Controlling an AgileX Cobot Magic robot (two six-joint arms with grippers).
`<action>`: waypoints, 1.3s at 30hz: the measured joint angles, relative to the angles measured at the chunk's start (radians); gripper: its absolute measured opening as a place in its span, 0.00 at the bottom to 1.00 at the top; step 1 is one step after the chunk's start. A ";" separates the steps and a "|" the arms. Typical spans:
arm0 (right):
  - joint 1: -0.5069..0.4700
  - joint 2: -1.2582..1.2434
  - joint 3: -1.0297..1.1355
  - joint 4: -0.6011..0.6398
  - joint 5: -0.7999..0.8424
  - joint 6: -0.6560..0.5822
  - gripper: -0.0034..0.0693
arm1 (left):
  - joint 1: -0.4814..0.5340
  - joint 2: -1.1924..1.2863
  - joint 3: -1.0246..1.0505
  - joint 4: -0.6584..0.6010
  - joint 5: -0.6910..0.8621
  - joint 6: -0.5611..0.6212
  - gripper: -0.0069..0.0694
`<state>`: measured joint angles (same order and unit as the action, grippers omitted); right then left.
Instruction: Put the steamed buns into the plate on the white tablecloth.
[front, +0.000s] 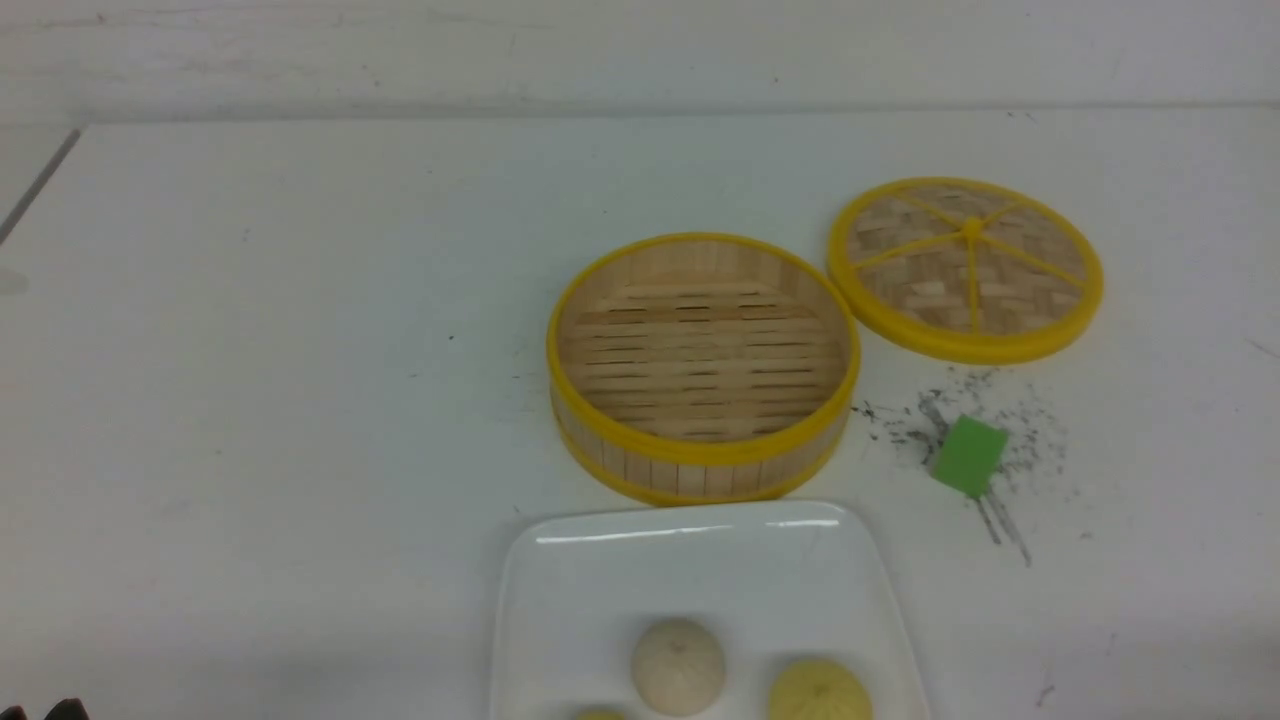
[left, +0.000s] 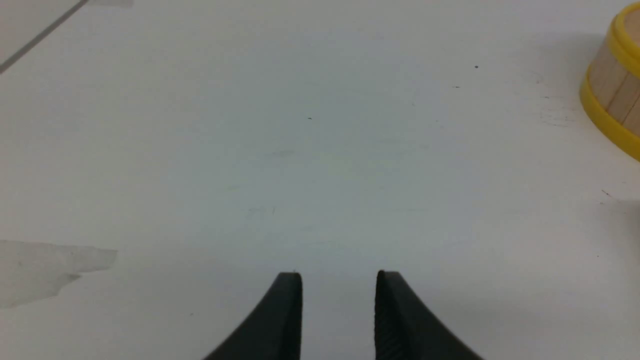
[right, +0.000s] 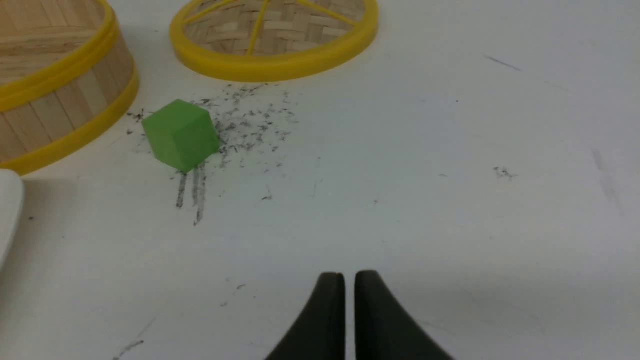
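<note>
Three buns lie on the plate at the near edge of the front view: a cream one, a yellow one just right of it, and a third barely showing at the frame's bottom. The plate rests on the white cloth covering the surface. The left hand hangs over bare cloth, its fingers apart and holding nothing. The right hand has its fingers nearly together, only a thin slit between them, also holding nothing. Just beyond the plate stands the steamer, with nothing inside. To its right a green block sits among dark specks. Farthest, the lid lies flat beside the steamer.
</note>
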<state>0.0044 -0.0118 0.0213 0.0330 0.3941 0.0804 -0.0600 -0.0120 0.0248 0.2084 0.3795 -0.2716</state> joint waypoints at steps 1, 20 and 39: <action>-0.002 0.000 0.000 0.000 0.000 0.000 0.12 | 0.000 0.000 0.000 0.000 0.000 0.000 0.41; -0.005 0.000 0.000 0.000 0.001 0.000 0.17 | 0.000 0.000 0.000 0.008 0.001 0.000 0.41; -0.006 0.000 0.000 0.000 0.001 0.000 0.19 | 0.000 0.000 0.000 0.010 0.001 0.000 0.41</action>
<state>-0.0015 -0.0118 0.0213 0.0330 0.3951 0.0801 -0.0600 -0.0120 0.0248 0.2183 0.3806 -0.2716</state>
